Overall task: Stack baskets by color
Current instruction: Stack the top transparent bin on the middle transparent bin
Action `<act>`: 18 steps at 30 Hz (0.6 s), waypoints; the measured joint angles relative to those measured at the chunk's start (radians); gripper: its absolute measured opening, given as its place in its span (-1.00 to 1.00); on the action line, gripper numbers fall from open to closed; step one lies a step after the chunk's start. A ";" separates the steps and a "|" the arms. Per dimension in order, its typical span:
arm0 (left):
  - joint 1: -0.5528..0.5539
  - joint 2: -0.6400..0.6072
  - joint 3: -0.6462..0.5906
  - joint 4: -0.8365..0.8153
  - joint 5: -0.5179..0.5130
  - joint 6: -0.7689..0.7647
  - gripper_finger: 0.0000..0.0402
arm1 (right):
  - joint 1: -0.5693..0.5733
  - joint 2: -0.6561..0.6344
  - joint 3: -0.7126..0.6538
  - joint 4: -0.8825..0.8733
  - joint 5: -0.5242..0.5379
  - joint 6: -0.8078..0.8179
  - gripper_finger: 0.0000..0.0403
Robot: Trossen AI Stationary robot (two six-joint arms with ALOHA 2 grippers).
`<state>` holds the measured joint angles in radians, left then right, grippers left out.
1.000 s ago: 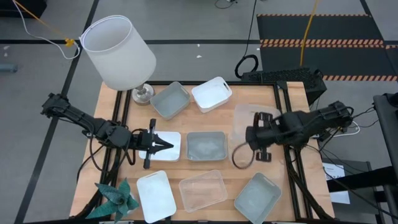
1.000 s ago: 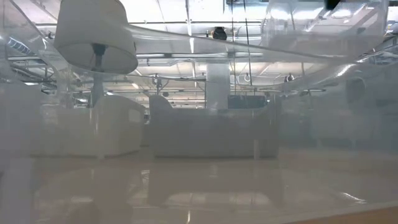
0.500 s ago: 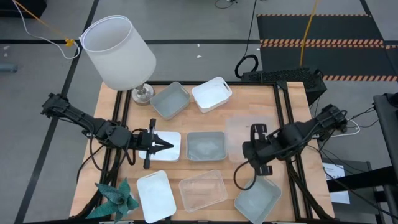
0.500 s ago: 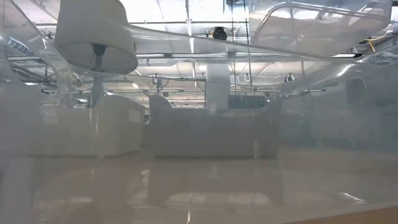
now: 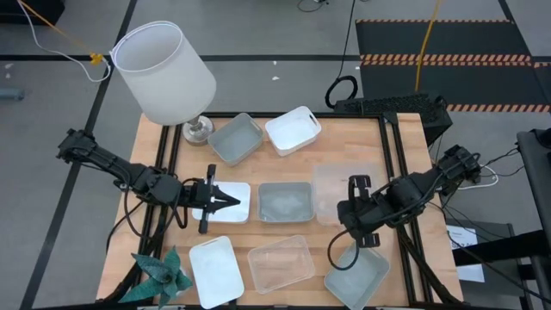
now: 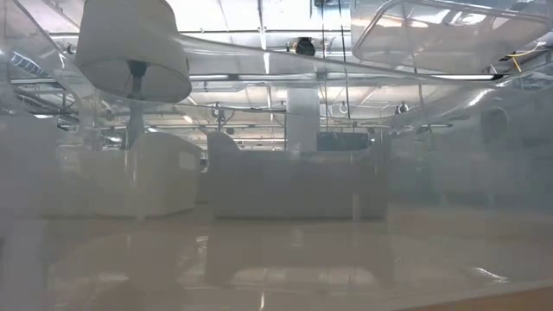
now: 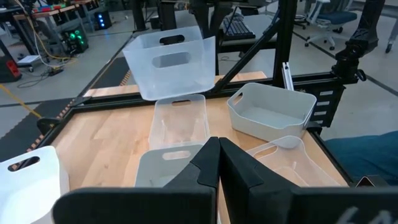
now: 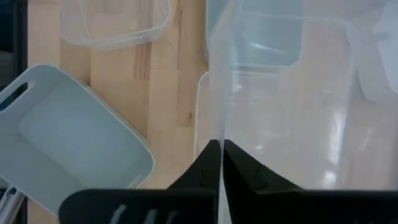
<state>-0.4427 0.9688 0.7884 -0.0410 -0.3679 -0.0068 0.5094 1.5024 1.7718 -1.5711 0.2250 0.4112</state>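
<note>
My right gripper (image 5: 353,203) is shut on a clear basket (image 5: 343,189), which hangs in the air over the table's right half, above another clear basket (image 7: 180,117) that rests on the table. In the low view the held basket (image 6: 441,34) shows high up at the right. My left gripper (image 5: 234,200) is shut with nothing in it, level above a white basket (image 5: 239,207). Grey baskets (image 5: 286,201) (image 5: 235,138) (image 5: 355,275), white baskets (image 5: 293,129) (image 5: 215,269) and a clear one (image 5: 280,263) sit flat on the table. My right gripper pinches one wall of the clear basket at its rim (image 8: 219,127), one finger on each face of the wall. The fingers point steeply down from above. The basket hangs tilted below them, lifted clear of the table (image 7: 171,59).
A large white lampshade (image 5: 164,69) on a metal foot stands at the table's far left corner. A green folded object (image 5: 159,274) lies at the near left corner. Bare wood shows between the far row of baskets and the middle row.
My right gripper has carried the clear basket toward the table's near edge, rolling slightly. The basket stays lifted and now hangs over the clear basket on the table.
</note>
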 joint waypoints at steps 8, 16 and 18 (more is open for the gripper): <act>0.000 0.000 0.000 0.000 0.000 -0.002 -0.95 | 0.049 -0.001 -0.032 0.000 0.060 0.051 -1.00; 0.000 0.000 0.000 0.000 0.000 -0.002 -0.95 | 0.075 0.000 -0.135 0.000 0.059 0.102 -1.00; 0.000 0.000 0.000 0.000 0.000 -0.002 -0.95 | 0.076 0.000 -0.163 0.000 0.058 0.105 -1.00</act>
<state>-0.4427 0.9688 0.7887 -0.0410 -0.3679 -0.0086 0.5852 1.5024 1.6088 -1.5707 0.2831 0.5159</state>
